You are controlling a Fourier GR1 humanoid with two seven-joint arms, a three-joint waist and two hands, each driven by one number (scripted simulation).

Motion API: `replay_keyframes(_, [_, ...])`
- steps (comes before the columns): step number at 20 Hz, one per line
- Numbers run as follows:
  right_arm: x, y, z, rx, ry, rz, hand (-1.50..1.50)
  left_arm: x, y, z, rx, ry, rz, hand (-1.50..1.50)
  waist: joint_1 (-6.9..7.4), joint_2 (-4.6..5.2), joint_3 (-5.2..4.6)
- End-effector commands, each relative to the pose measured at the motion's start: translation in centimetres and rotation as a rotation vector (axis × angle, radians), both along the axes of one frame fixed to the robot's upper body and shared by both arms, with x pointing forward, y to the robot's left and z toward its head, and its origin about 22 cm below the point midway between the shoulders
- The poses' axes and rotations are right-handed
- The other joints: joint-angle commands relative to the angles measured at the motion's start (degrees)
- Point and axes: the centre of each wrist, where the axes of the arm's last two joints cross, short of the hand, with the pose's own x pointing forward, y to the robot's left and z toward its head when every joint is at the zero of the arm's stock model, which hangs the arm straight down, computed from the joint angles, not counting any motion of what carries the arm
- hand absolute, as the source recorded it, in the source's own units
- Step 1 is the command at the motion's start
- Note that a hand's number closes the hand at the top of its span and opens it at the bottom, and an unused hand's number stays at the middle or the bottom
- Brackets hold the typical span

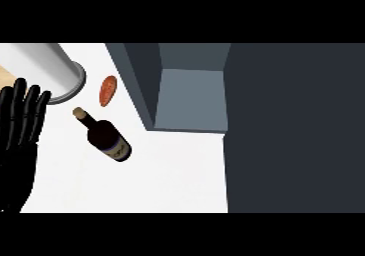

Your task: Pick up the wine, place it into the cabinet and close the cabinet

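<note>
You have nothing done yet: the wine [105, 136] lies on the white bench [170, 175] just right of your left hand [19, 120], apart from it and ungrasped. That hand rests at the view's left edge with fingers straight and holding nothing; your right hand does not show. Beyond the wine, further right, the cabinet [189, 100] stands open, so picking, placing and closing all remain.

A dark wine bottle [107, 139] with tan cork and cream label is seen on a white counter [163, 175]; at ten o'clock, an orange-red item [107, 90]; the cabinet [186, 90] is slate grey
</note>
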Motion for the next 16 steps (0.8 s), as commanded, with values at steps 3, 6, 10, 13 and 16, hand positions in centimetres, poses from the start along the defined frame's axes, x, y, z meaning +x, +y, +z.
replay_keyframes(3, [-1.2,-1.1,1.0,-0.047,-0.051,0.034,-1.5,4.0,0.7,1.3,-0.013,-0.028,0.08,-1.5,-2.41,1.22,1.77])
replay_keyframes(6, [-3.6,-1.8,1.9,-0.041,-0.057,0.007,-1.5,6.6,-0.2,2.6,0.02,-0.063,0.152,-1.5,-2.79,1.17,1.77])
replay_keyframes(10, [-3.8,-0.6,-0.6,-0.04,0.169,0.279,-1.5,6.8,-2.7,1.2,-0.345,0.177,0.022,-1.5,-3.03,1.2,1.8])
replay_keyframes(13, [-3.8,-1.2,2.3,-0.027,0.165,0.296,-1.5,7.9,-4.2,1.5,-0.346,0.192,0.007,-1.5,-2.25,1.17,1.74])
replay_keyframes(16, [-4.4,-3.4,2.7,-0.014,0.168,0.283,-1.5,7.6,-5.2,2.5,-0.359,0.211,0.027,-1.5,-2.01,1.11,1.77])
